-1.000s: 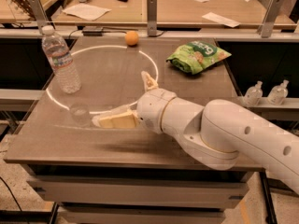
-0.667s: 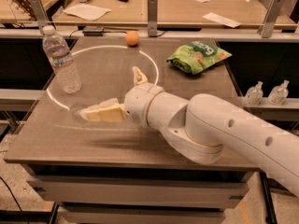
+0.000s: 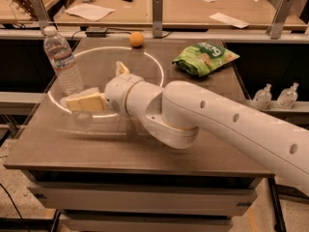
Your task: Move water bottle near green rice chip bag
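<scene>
At the tabletop's [image 3: 96,149] left side, water bottle [image 3: 62,62]: upright, clear, ribbed, white cap.
Gripper [image 3: 94,85]: low, just right of the bottle; fingers [image 3: 84,102] spread open, holding nothing.
Arm [image 3: 217,124]: reaches across from the right front.
Green rice chip bag [image 3: 205,58]: right rear, well apart.
Orange ball [image 3: 136,38]: rear edge.

The brown desk [image 3: 63,144] carries the water bottle [image 3: 63,62] upright at ten o'clock, an orange ball [image 3: 136,38] at twelve and the green rice chip bag [image 3: 205,58] at two. The pincer [image 3: 95,84], fingers spread, hovers near nine, just beside the bottle.
</scene>
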Controlling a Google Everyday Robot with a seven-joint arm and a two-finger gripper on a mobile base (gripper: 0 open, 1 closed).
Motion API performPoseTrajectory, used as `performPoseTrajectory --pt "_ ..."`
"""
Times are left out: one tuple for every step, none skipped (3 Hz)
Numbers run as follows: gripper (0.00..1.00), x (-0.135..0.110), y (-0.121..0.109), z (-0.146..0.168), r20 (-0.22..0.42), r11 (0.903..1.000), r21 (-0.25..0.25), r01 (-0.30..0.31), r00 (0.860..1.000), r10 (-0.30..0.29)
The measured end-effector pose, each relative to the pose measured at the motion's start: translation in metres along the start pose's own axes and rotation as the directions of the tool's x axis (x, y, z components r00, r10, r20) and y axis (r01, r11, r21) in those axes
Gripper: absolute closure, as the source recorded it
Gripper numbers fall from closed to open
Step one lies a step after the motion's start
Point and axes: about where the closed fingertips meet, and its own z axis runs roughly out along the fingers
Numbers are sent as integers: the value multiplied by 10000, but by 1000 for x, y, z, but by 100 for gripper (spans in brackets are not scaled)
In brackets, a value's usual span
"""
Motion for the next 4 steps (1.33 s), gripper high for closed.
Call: performPoseTrajectory --pt "0 4 -4 28 124 9999 -124 35 9999 -34" --pt "0 7 -12 48 140 10000 59 15 9999 -16" --pt "0 6 -14 64 101 9993 308 197 9997 -201" --pt "0 3 -15 80 45 9987 452 242 9997 -244"
